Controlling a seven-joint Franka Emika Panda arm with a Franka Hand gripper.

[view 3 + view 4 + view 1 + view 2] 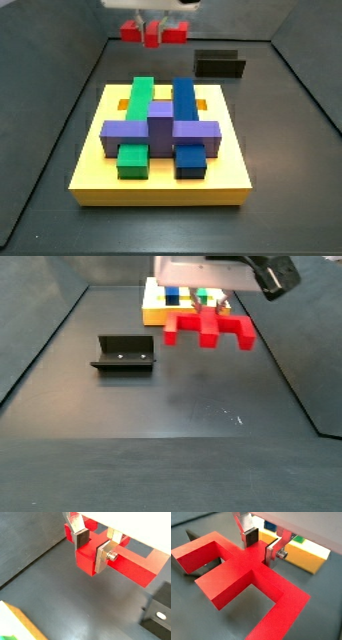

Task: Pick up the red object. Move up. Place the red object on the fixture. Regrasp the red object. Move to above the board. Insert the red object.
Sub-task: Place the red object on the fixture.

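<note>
One red object (238, 572) hangs clenched in my jaws, my gripper (93, 549) pinching its bar between silver fingers (103, 556), prongs sideways, lifted clear of the dark grey floor (174, 406); one black fixture (124, 353) stands on that floor nearby in a side view, apart from the piece, nothing between them; farther off lies one yellow board (160, 170), carrying one green block, one blue block and one purple cross; dark walls enclose the floor on all sides.
</note>
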